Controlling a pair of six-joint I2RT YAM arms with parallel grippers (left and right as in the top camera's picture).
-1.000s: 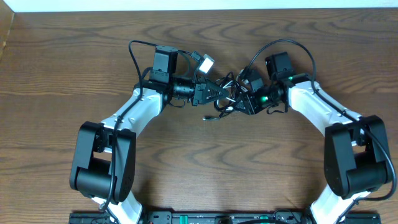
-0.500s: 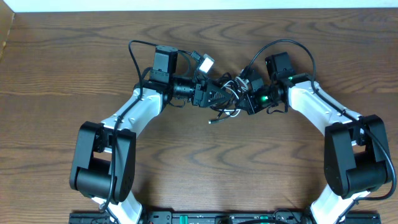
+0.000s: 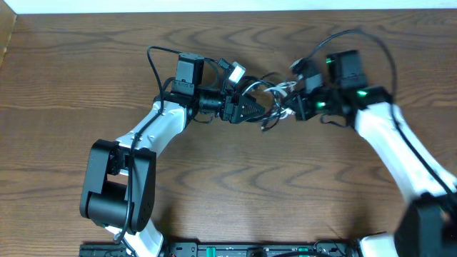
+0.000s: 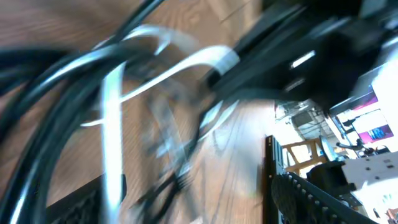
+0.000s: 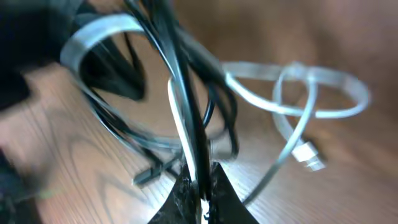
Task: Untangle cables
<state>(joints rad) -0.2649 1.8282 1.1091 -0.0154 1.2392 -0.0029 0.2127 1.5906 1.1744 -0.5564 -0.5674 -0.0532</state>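
The right gripper (image 3: 294,108) is being drawn back to the right compared with a second ago. The cables (image 3: 278,93) are being stretched from a tight clump into a looser span between it and the left gripper (image 3: 257,108), over the grained wooden table (image 3: 71,86). This is being judged as the tangle starting to open. Thin black and glossy white cords are being pinched tight in the right jaws, and a small silver plug (image 5: 309,155) is being left dangling. The left jaws are open, though the left wrist view is smeared.
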